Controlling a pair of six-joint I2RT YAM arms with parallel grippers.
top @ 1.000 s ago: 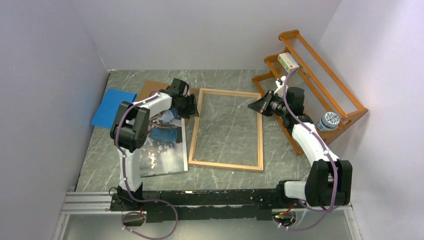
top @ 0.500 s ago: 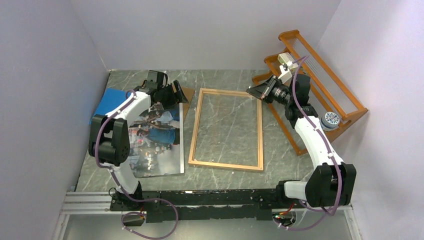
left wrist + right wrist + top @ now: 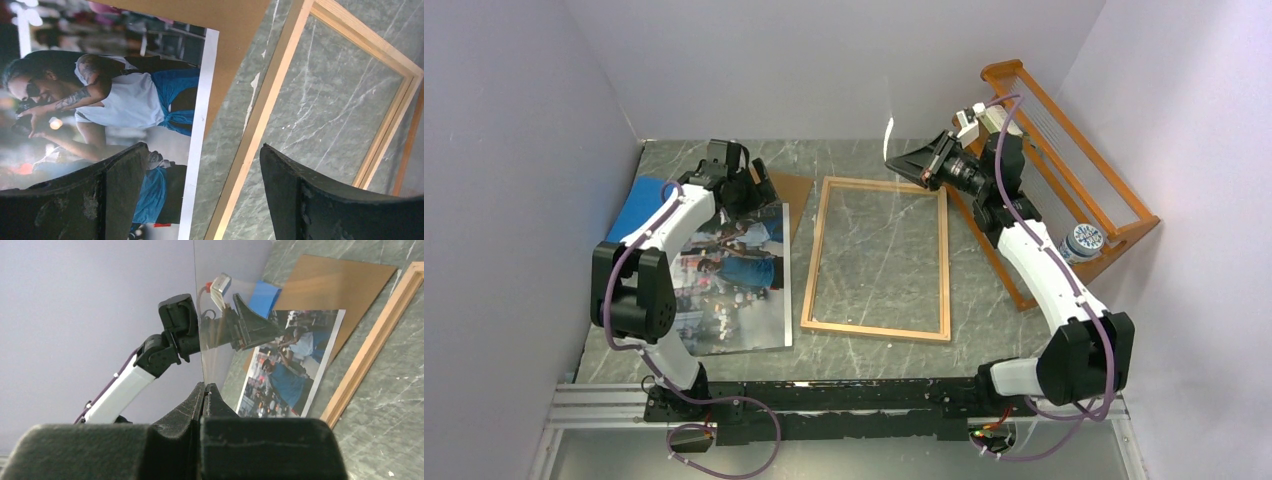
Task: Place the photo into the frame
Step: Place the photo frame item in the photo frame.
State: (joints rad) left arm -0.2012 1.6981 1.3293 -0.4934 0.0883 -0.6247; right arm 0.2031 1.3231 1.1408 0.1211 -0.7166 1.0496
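Note:
The photo [image 3: 734,280], a colour print of people, lies face up on the table left of the frame [image 3: 812,250], apart from it. The frame lies flat with bare table showing inside its light-orange border. My left gripper [image 3: 749,185] hovers open over the photo's far right corner; the left wrist view shows the photo [image 3: 125,100] and the frame's border [image 3: 260,120] between the spread fingers [image 3: 202,165]. My right gripper [image 3: 904,160] is raised over the frame's far edge. It is shut on a thin clear sheet [image 3: 230,290], hanging down from its upper edge [image 3: 205,387].
A brown backing panel [image 3: 789,190] lies under the photo's far corner, and a plain blue sheet [image 3: 639,200] lies left of it. An orange slatted rack [image 3: 1064,150] stands at the right with a patterned tin [image 3: 1082,240] on it. Walls close in left, back and right.
My left gripper has moved left and back, off the frame's corner, to hover over the photo's far right corner. My right gripper has risen and swung left over the frame's far edge with the clear sheet.

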